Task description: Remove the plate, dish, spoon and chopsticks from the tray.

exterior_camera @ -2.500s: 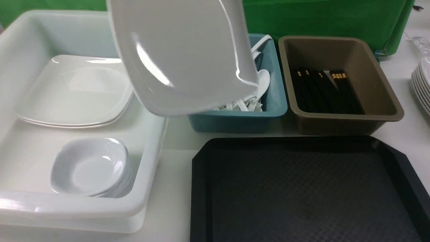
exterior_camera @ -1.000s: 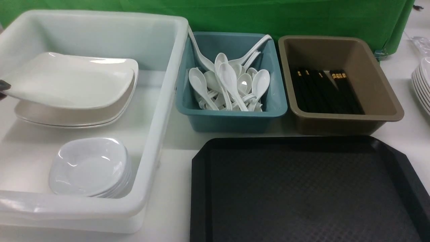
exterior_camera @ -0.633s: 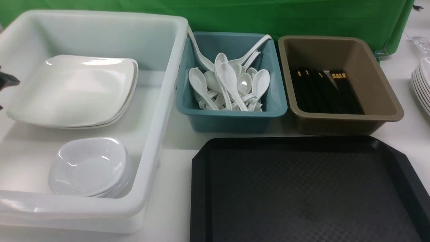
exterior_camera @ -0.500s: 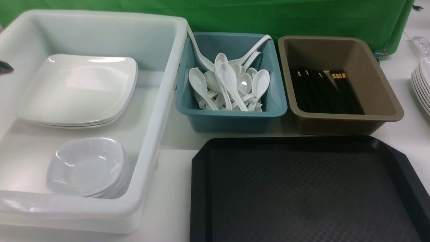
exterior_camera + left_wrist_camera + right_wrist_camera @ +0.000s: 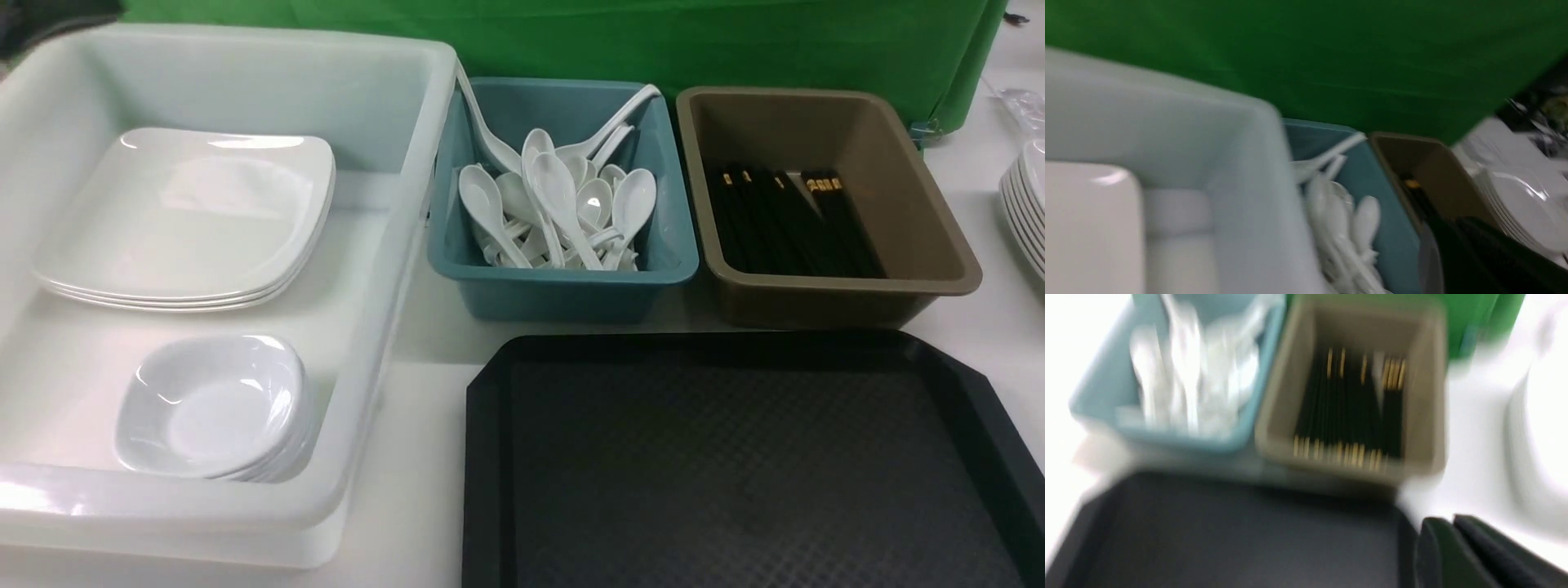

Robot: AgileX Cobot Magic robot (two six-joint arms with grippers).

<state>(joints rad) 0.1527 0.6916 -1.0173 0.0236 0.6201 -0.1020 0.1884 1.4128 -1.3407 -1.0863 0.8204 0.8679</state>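
The black tray [image 5: 735, 474] lies at the front with nothing on it; it also shows in the right wrist view [image 5: 1229, 539]. The plate [image 5: 188, 212] lies on top of a plate stack in the white tub [image 5: 392, 269]. Small dishes [image 5: 212, 404] are stacked in the same tub. Spoons [image 5: 555, 204] fill the teal bin. Chopsticks [image 5: 792, 220] lie in the brown tub. My left gripper [image 5: 1447, 222] looks shut and empty in a blurred view, above the white tub's far side. My right gripper [image 5: 1439, 518] is shut and empty over the tray's far right corner.
The teal bin [image 5: 563, 286] and brown tub [image 5: 833, 294] stand side by side behind the tray. A stack of white plates [image 5: 1027, 212] sits at the table's right edge. A green cloth [image 5: 735, 41] hangs behind. A dark part of my left arm [image 5: 49, 20] shows at the top left.
My left gripper carried the plate over the white tub, set it on the plate stack, let go and drew away up and back. The plate has settled flat.
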